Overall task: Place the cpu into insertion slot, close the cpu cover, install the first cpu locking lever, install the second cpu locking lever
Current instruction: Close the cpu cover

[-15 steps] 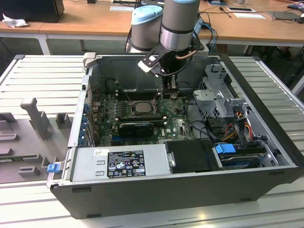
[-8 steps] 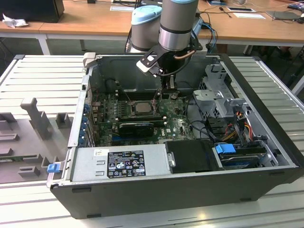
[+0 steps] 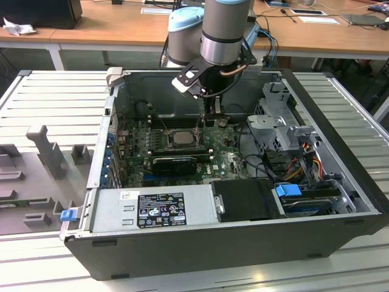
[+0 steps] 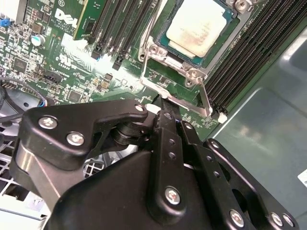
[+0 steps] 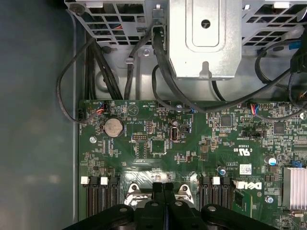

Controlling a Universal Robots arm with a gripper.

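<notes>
The black gripper (image 4: 163, 109) was closest, with its jaws pressed together. Its tip was just beside the cpu cover (image 4: 143, 67), which stood open, off the chip. Past that, the cpu (image 4: 199, 26) lay flat in the insertion slot (image 4: 160, 21), shiny side up. It was slightly oblong, so one pair of sides was longer. Farther off, white letters (image 4: 67, 17) were printed on the green board (image 4: 57, 62).

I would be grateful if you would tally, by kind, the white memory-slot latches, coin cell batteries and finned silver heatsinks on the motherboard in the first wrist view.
white memory-slot latches: 4
coin cell battery: 1
finned silver heatsink: 1
Total: 6
</notes>
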